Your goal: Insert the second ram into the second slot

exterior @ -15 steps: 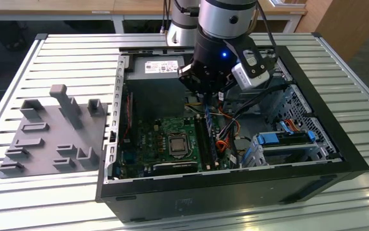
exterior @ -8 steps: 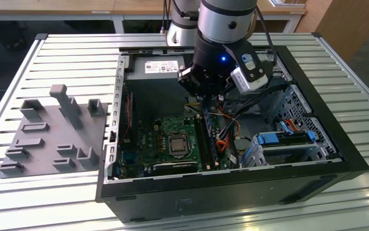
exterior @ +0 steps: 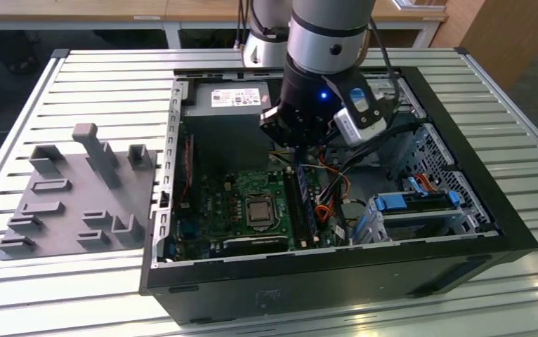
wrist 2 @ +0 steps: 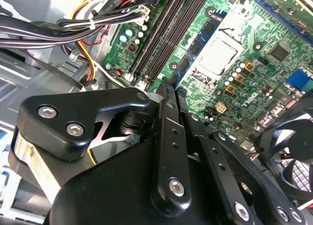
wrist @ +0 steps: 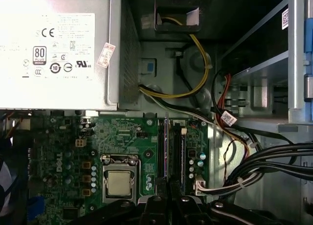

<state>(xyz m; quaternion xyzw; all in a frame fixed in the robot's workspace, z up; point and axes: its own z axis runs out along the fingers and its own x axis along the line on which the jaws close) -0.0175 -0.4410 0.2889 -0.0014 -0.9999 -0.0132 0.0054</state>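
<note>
both fingers (wrist: pixel 154 203) of the gripper (wrist: pixel 165 188) pinch the second ram (wrist: pixel 166 146), edge-on.

Second ram (wrist 2: pixel 196 47): blue board, dark chips, held on edge above slot (wrist: pixel 166 119).

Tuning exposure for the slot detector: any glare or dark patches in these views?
Exterior view: glare on the table slats, case inside in shadow. First wrist view: power supply label nearly washed out, cavity beside it dark. Second wrist view: blown-out white patch at the CPU socket, gripper a dark mass.
</note>
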